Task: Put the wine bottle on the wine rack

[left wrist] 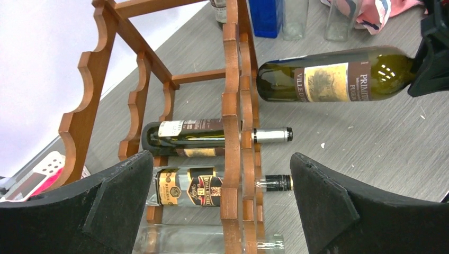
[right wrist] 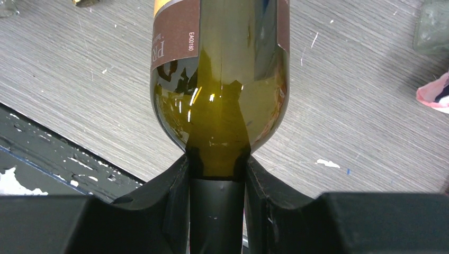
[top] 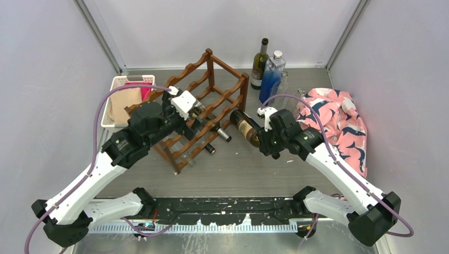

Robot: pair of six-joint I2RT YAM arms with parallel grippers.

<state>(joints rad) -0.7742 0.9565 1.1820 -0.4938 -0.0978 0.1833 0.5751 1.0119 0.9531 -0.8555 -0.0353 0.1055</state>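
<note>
Right wrist: right jaws clamp wine bottle (right wrist: 219,106) neck; left wrist: left jaws gape wide, empty

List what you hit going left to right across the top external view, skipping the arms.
white basket → wine rack → wine bottle → pink patterned cloth. The standing bottles at the back are left out because they overlap the wine bottle's span.

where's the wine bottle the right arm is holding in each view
top external: wine bottle centre, right of wine rack
left wrist: wine bottle upper right, level
right wrist: wine bottle top centre, neck in right gripper
shared landmark: pink cloth, in all three
</note>
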